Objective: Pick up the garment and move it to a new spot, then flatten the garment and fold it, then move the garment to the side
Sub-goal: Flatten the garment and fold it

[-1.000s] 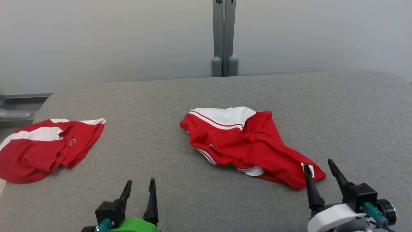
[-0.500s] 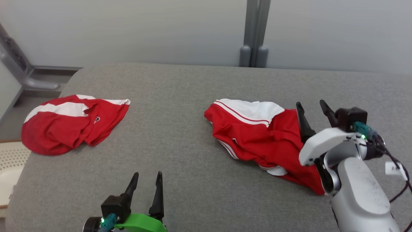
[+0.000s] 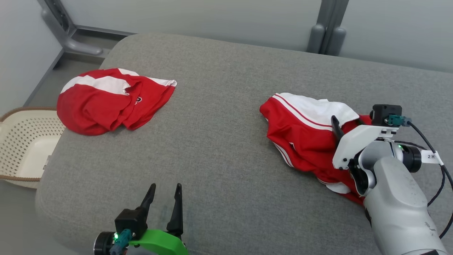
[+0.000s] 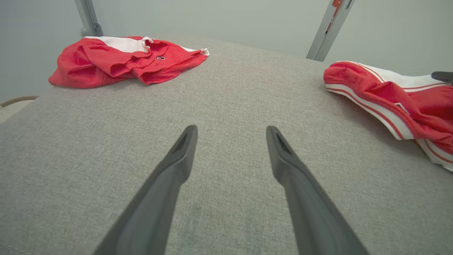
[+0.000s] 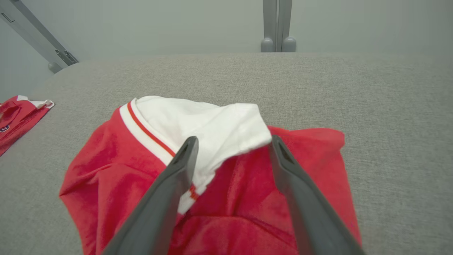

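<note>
A crumpled red and white garment (image 3: 300, 138) lies on the right half of the grey padded table (image 3: 219, 106). My right gripper (image 3: 348, 122) hangs over its far part, open, one finger on either side of the white panel's end; in the right wrist view the right gripper (image 5: 233, 140) holds nothing and the garment (image 5: 116, 159) spreads below it. A second red and white garment (image 3: 113, 99) lies bunched at the far left. My left gripper (image 3: 165, 187) is open over bare table near the front edge, and in the left wrist view the left gripper (image 4: 231, 129) points between the two garments.
A cream perforated basket (image 3: 21, 141) stands on the floor past the table's left edge. A grey double post (image 3: 325, 32) rises behind the table and a slanted grey bar (image 3: 60, 21) stands at the far left. Bare grey cloth separates the two garments.
The head camera has turned and tipped down, shifting the whole picture. My right arm has reached forward from the garment's near corner to over its far white part. The left gripper has shifted slightly.
</note>
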### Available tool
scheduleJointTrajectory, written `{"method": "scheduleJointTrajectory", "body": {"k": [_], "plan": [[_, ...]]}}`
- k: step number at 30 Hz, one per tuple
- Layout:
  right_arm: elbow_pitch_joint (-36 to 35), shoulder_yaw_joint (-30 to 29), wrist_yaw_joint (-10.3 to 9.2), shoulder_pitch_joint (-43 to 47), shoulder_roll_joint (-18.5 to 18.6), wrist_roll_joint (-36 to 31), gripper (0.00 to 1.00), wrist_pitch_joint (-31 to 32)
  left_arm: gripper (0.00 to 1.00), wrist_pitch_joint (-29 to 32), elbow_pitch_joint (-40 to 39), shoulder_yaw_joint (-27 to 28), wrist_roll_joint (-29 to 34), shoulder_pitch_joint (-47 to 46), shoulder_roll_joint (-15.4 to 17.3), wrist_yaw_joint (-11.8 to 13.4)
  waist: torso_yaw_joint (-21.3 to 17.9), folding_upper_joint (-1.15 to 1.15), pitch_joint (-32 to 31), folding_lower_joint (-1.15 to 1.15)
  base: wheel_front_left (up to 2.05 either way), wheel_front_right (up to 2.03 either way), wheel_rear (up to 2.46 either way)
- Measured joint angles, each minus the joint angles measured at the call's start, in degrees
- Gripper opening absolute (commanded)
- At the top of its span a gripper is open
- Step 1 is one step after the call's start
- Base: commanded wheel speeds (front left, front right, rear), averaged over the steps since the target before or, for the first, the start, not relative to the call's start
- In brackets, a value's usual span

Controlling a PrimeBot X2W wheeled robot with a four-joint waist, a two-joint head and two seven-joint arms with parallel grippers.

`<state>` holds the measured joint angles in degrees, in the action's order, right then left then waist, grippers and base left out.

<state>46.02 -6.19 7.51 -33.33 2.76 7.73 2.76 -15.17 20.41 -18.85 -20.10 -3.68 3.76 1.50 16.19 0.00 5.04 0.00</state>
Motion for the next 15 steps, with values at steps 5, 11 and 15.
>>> {"method": "scheduleJointTrajectory", "body": {"k": [5, 11, 15], "plan": [[3.8, 1.0, 0.00, -1.6, 0.0, 0.7, 0.75, -2.7, 1.00, 0.0, 0.7, -0.9, 0.3, 0.0, -0.4, -0.4, 1.3, 0.00, 0.8, 0.00, 0.00, 0.00, 0.00], [6.8, 1.5, 0.00, -3.7, 0.0, -0.7, 0.00, -6.5, 1.00, 0.0, 1.3, -1.4, 0.8, -0.2, -0.5, -0.5, 1.4, 0.00, 0.6, 0.00, 0.00, 0.00, 0.00], [8.5, 2.3, 0.00, -4.7, 0.0, -1.4, 0.00, -8.7, 1.00, 0.0, 1.6, -1.5, 1.5, -0.2, -0.5, -0.6, 1.2, 0.00, -0.1, 0.00, 0.00, 0.00, 0.00]]}}
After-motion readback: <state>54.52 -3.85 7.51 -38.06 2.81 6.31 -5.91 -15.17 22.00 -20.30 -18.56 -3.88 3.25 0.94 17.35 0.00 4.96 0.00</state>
